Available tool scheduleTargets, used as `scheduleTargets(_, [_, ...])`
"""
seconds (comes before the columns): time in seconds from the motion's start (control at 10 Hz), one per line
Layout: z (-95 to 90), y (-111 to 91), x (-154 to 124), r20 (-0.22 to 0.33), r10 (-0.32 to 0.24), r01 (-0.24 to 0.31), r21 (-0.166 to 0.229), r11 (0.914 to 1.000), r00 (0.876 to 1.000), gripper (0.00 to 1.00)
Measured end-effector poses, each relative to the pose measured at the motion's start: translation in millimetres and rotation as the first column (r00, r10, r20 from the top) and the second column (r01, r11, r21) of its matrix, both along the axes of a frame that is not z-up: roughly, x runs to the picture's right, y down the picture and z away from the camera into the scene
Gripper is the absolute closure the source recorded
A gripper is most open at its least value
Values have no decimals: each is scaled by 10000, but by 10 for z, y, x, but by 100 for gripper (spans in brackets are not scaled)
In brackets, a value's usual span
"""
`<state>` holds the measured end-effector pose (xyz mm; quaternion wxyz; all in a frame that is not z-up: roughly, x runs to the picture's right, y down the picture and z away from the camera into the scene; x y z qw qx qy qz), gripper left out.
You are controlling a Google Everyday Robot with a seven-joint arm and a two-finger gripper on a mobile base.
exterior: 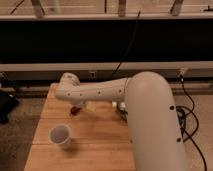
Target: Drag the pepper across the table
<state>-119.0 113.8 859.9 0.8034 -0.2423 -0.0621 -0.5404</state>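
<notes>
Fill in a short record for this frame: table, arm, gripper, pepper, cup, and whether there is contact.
table: light wooden table, seen from above
arm: white arm reaching from the lower right over the table's far left part
gripper: gripper under the arm's end, low over the table, right at the pepper
pepper: pepper, small and dark red, on the far left part of the table, partly hidden by the gripper
cup: white cup, upright, nearer the camera than the pepper and apart from it
contact: cannot tell whether the gripper touches the pepper
</notes>
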Motion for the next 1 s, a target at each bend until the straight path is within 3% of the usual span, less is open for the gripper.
scheduleTargets(0.3, [41,7,-14,133,-185,186,-55,9998,9997,20])
scheduleTargets(0.5, [46,-10,-55,316,59,-56,-91,9999,9995,20])
scheduleTargets(0.8, [174,-1,-220,649,363,-331,-506,9982,9972,20])
scheduleTargets(1.0, [323,42,-277,574,456,-396,-1022,9940,9973,20])
